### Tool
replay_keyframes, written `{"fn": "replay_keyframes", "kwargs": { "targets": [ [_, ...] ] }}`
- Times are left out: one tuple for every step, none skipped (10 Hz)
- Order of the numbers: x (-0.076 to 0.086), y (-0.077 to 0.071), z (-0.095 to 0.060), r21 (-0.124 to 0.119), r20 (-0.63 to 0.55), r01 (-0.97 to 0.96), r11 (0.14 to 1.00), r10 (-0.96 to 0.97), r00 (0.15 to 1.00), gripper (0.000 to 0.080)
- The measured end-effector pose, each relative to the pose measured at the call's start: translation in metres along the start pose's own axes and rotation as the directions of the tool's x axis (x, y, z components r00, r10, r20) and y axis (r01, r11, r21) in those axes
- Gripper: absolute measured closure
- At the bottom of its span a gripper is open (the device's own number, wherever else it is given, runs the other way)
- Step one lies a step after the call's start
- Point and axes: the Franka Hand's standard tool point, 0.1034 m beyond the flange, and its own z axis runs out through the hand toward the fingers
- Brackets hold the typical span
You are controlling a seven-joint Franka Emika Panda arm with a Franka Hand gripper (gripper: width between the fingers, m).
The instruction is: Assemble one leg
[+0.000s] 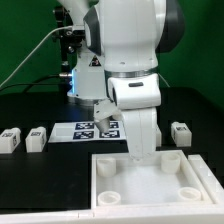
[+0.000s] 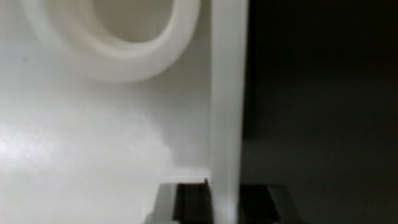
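The large white tabletop point(image 1: 150, 182) with round corner sockets lies at the front of the table. My gripper point(image 1: 140, 152) reaches down onto its far rim. In the wrist view the thin white rim point(image 2: 226, 110) runs between my two dark fingers point(image 2: 189, 202), which press it from both sides, so the gripper point(image 2: 226, 192) is shut on the rim. One round socket point(image 2: 125, 40) shows beside the rim. Four small white legs with tags stand loose on the table: two at the exterior view's left point(image 1: 10, 139) point(image 1: 37, 137), one at its right point(image 1: 181, 131), one partly hidden behind my gripper.
The marker board point(image 1: 97, 129) lies flat behind the tabletop, just to the exterior view's left of my arm. A blue-lit rig and cables point(image 1: 75, 70) stand at the back. The table surface is black.
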Motion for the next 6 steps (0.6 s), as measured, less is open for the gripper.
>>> {"fn": "replay_keyframes", "kwargs": {
  "targets": [
    [0.0007,0.0001,0.0012,0.012,0.001,-0.003,1.000,0.003,1.000,0.0742],
    [0.0034,0.0003,0.0024,0.015,0.001,-0.014,1.000,0.014,1.000,0.0742],
    [0.0051,0.0002,0.0026,0.007,-0.001,-0.013,1.000,0.013,1.000,0.0742],
    [0.0049,0.0000,0.0025,-0.002,-0.003,-0.016,1.000,0.016,1.000,0.0742],
    [0.0046,0.0000,0.0025,-0.001,-0.003,-0.016,1.000,0.016,1.000,0.0734],
    [0.0043,-0.0004,0.0032,0.000,-0.003,-0.017,1.000,0.017,1.000,0.0734]
  ]
}}
